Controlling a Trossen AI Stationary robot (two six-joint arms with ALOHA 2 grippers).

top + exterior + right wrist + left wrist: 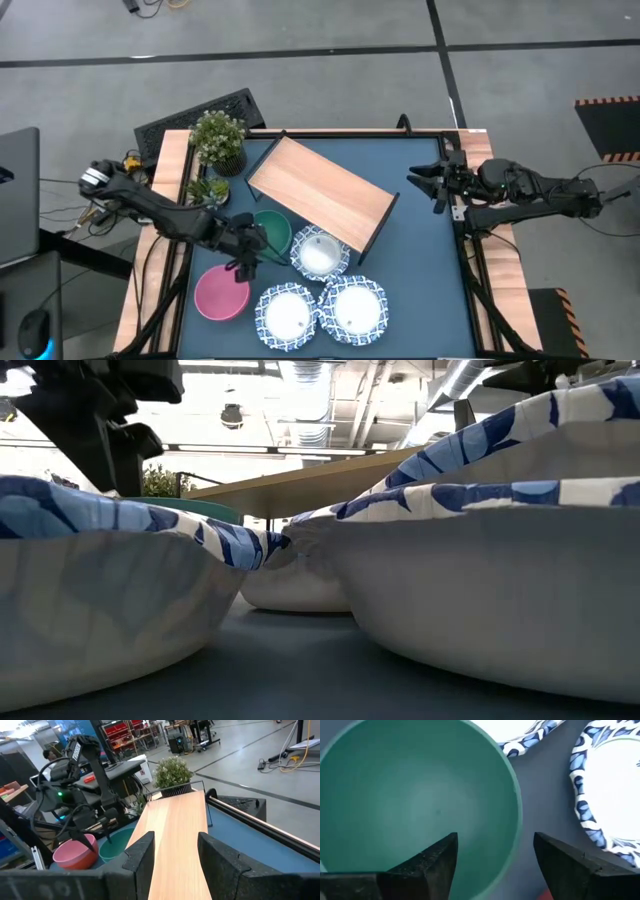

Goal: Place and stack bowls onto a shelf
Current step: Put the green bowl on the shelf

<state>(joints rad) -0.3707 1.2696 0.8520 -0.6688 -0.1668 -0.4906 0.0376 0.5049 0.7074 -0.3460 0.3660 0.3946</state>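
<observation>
The green bowl (273, 231) sits on the blue tabletop beside the shelf's near-left end. In the left wrist view the green bowl (415, 795) fills most of the picture. My left gripper (248, 252) (495, 840) is open at its near-left rim, one finger over the inside and one outside. The pink bowl (222, 293) and three white blue-rimmed bowls (320, 252) (287, 313) (352, 308) rest on the table nearby. The light-wood shelf (320, 192) stands slantwise mid-table with nothing on it. My right gripper (425, 180) (175, 852) is open and hangs above the table's right edge, pointing at the shelf (175, 830).
Two small potted plants (218, 140) (207, 190) stand at the far-left corner, close to the left arm. A black grid-like object (200, 115) lies beyond the table's far-left edge. Bare blue tabletop (420, 260) shows to the right of the bowls.
</observation>
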